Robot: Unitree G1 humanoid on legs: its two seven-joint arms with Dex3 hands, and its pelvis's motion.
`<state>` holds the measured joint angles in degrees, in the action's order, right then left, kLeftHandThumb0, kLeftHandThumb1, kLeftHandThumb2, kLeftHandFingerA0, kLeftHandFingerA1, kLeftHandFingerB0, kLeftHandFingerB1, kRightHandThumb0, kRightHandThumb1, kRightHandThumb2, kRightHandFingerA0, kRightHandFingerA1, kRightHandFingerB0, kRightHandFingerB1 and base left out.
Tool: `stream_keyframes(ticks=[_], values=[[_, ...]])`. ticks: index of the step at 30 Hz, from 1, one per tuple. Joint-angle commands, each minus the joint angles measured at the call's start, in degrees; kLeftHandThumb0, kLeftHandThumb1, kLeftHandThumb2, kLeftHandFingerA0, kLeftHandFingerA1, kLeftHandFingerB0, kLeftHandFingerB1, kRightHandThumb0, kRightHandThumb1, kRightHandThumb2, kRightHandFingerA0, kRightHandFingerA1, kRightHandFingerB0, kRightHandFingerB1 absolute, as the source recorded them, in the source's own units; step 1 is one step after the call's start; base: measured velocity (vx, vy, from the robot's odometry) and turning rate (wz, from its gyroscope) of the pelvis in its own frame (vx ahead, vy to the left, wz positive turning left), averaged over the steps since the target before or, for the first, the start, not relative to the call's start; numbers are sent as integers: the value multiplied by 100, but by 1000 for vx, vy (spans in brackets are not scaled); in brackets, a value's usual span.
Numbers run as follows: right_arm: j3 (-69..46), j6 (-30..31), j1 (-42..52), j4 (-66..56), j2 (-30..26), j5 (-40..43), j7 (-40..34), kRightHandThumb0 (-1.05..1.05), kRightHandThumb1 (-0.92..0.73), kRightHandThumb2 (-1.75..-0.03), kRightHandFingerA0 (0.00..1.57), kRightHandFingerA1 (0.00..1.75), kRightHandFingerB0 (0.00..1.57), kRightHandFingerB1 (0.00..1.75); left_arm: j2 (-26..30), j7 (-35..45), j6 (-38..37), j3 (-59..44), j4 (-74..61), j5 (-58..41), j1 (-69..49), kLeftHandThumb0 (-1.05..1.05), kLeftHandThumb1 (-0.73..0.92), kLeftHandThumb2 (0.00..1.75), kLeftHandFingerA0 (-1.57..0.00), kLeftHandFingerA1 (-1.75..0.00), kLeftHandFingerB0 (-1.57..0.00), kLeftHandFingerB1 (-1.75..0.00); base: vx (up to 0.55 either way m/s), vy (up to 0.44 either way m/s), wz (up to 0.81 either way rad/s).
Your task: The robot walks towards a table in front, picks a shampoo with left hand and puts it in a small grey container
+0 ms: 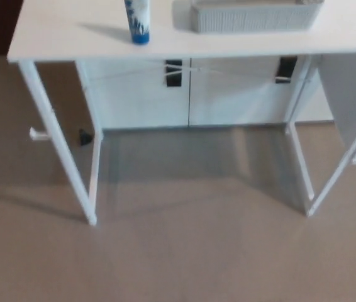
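Nearest the camera, a beige floor (184, 251) is filling the lower half of the head view, with soft shadows lying across it. Neither robot hand is showing in this view, so whether the fingers are open, closed or gripping cannot be told, and the position of the shampoo relative to the left hand cannot be established. Beyond the floor, a white table (65, 38) is standing on thin white legs, the front left leg (58, 141) slanting down to the floor and the front right leg (344, 160) doing the same on the opposite side. The shampoo (138, 22) is standing upright on the tabletop, close to the front edge and toward the left half of the picture; it is showing a white and blue body with a blue base, and its upper part is running out of frame. The small grey container (253, 19) is sitting on the same tabletop to the shampoo's right, near it but clearly apart, its ribbed wall facing the camera and its top partly cut off. Behind and below the tabletop, a white cabinet (143, 94) with dark handles (173, 73) is standing at the back.
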<state>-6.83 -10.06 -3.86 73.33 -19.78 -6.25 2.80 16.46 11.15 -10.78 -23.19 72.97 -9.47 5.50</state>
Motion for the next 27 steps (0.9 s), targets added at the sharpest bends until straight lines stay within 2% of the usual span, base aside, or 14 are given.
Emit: stream_keyframes(ticks=[1, 3, 4, 6, 7, 10, 11, 13, 14, 19, 24, 27], values=[[15, 83, 64, 17, -65, 36, 56, -26, -60, -58, 67, 46, 42, 36, 125, -103, -65, 17, 56, 4, -34, -7, 64, 59, -47, -43, -36, -35, 624, 167, -19], [28, 106, 54, 25, -68, 26, 49, -27, -60, -58, 68, 47, 43, 36, 122, -63, -70, -10, 79, -35, -36, -12, 61, 60, -47, -43, -36, -36, 609, 155, -4], [34, 136, 45, 34, -69, 22, 44, -35, -51, -70, 63, 54, 39, 43, 126, -86, -78, 8, 85, -10, -39, -14, 59, 60, -46, -43, -36, -37, 420, 114, 4], [39, 141, 43, 34, -70, 25, 43, -35, -51, -70, 63, 54, 39, 43, 127, -88, -80, 11, 89, -9, -38, -14, 59, 60, -46, -43, -36, -37, 375, 42, 7], [48, 129, 45, 39, -71, 19, 50, -26, -61, -59, 70, 47, 44, 36, 126, -73, -69, 0, 98, -21, -33, -13, 62, 58, -45, -41, -36, -35, 367, 14, 11], [90, 117, 34, 52, -66, -9, 65, -27, -61, -59, 71, 48, 44, 36, 126, -47, -97, 1, 82, -25, -42, -14, 62, 58, -47, -42, -37, -35, 384, -68, 25], [102, 131, 32, 55, -72, -12, 86, -36, -51, -71, 61, 54, 39, 44, 136, -56, -97, 37, 82, 13, -44, -13, 65, 61, -46, -42, -35, -36, 429, -131, 40], [119, 135, 32, 59, -75, -15, 88, -35, -51, -71, 63, 55, 39, 44, 143, -83, -90, 78, 77, 48, -45, -13, 64, 61, -46, -42, -35, -36, 478, -87, 46], [116, 131, 37, 51, -69, 2, 77, -27, -61, -59, 72, 48, 44, 36, 128, -103, -122, 76, 67, 33, -60, -11, 63, 58, -45, -41, -36, -35, 442, -91, 45], [137, 129, 24, 47, -76, 4, 71, -27, -60, -58, 67, 47, 43, 36, 117, -21, -177, 60, 54, -23, -80, -12, 63, 58, -45, -42, -36, -35, 381, -76, 11], [132, 144, -18, 60, -71, 18, 105, -27, -61, -59, 71, 48, 44, 37, 128, -109, -164, 113, 71, 26, -37, -18, 60, 61, -46, -44, -36, -38, 241, -23, -16], [131, 158, -19, 60, -73, 23, 127, -27, -62, -59, 69, 47, 44, 36, 133, -106, -138, 106, 86, 0, -27, -17, 60, 61, -45, -43, -36, -37, 160, 174, -12]])
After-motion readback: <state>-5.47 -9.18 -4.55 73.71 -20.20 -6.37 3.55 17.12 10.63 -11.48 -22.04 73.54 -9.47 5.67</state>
